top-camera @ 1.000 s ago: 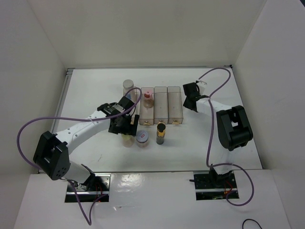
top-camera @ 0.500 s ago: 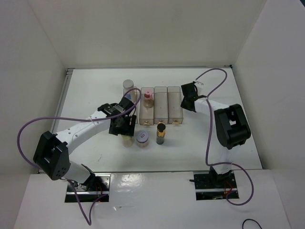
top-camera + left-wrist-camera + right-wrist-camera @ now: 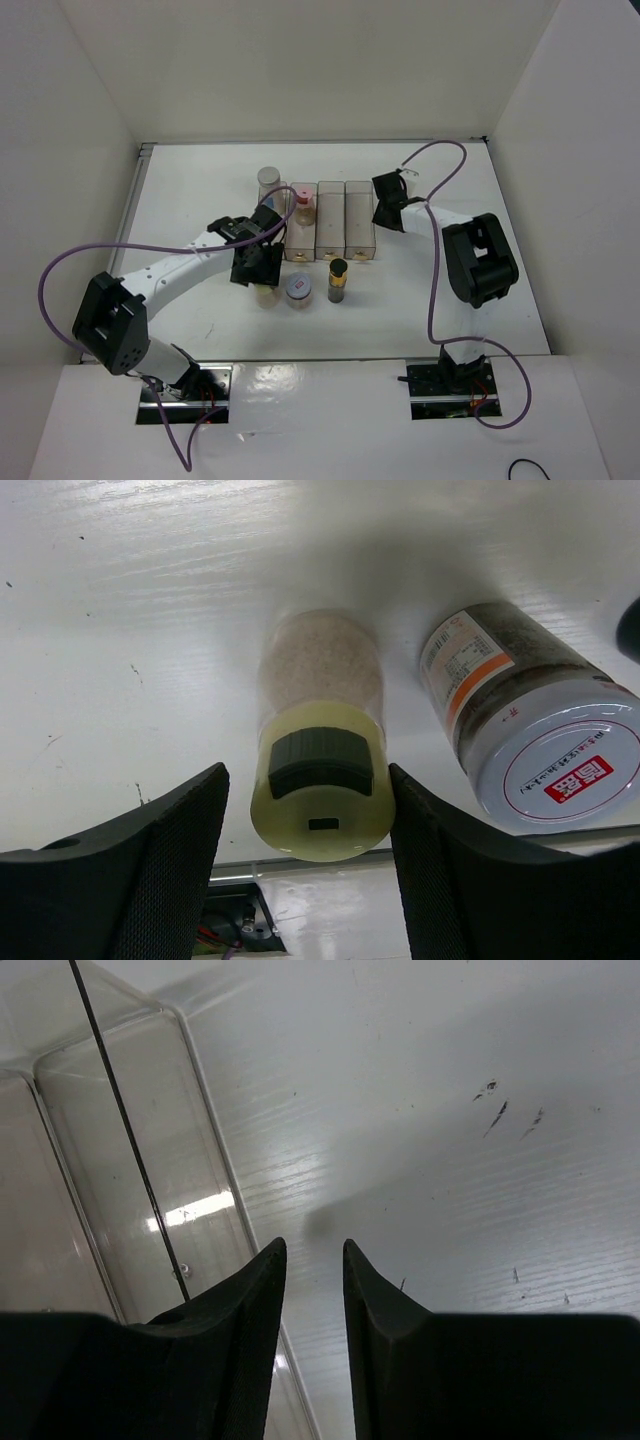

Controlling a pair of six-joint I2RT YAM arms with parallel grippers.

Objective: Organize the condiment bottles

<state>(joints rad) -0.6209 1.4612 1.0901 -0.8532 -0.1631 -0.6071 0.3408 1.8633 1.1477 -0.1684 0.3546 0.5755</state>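
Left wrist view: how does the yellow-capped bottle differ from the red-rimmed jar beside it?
The yellow-capped bottle is slimmer; the red-rimmed jar is wider. The bottle holds pale grains, the jar dark ones. The bottle stands between the fingers of the left pincer; the jar stands outside them. Both stand upright.

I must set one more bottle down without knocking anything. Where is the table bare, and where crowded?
Bare: the table between the left wall and the tall white bottle, and the near patch right of the dark bottle. Crowded: in front of the rack, where the left hand straddles the yellow-capped bottle beside the red-rimmed jar.
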